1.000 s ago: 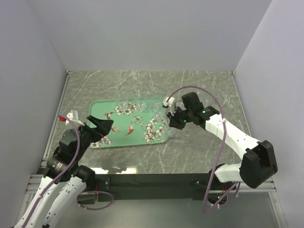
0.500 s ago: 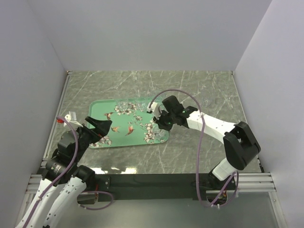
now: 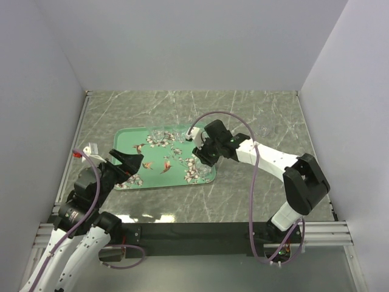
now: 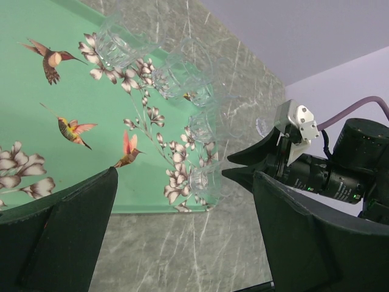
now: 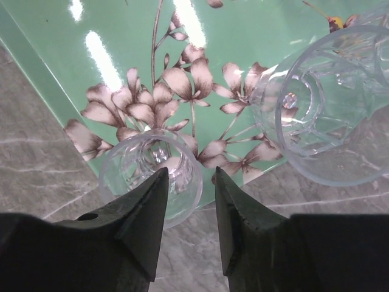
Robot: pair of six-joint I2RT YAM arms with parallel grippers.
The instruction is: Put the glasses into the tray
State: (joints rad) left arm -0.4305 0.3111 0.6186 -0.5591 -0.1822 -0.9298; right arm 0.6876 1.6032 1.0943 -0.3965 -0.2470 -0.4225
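The mint-green tray (image 3: 159, 177) lies left of centre; it also shows in the left wrist view (image 4: 30, 115) and the right wrist view (image 5: 121, 36). Several clear glasses stand along its back and right side (image 3: 159, 132) (image 4: 182, 73). My right gripper (image 3: 202, 156) (image 5: 189, 176) is slightly open and straddles the rim of a small glass (image 5: 130, 173) (image 4: 208, 182) at the tray's near right corner, one finger inside and one outside. A larger glass (image 5: 331, 121) stands next to it. My left gripper (image 3: 126, 164) (image 4: 182, 243) is open and empty over the tray's near left part.
Grey walls close the marble table (image 3: 255, 194) on three sides. The right arm's purple cable (image 3: 243, 118) arcs above the tray's right end. A faint clear shape (image 3: 263, 129) shows on the table right of the tray.
My right gripper has moved left from beside the tray's right edge to its near right corner, the small glass with it. The left arm has hardly moved.
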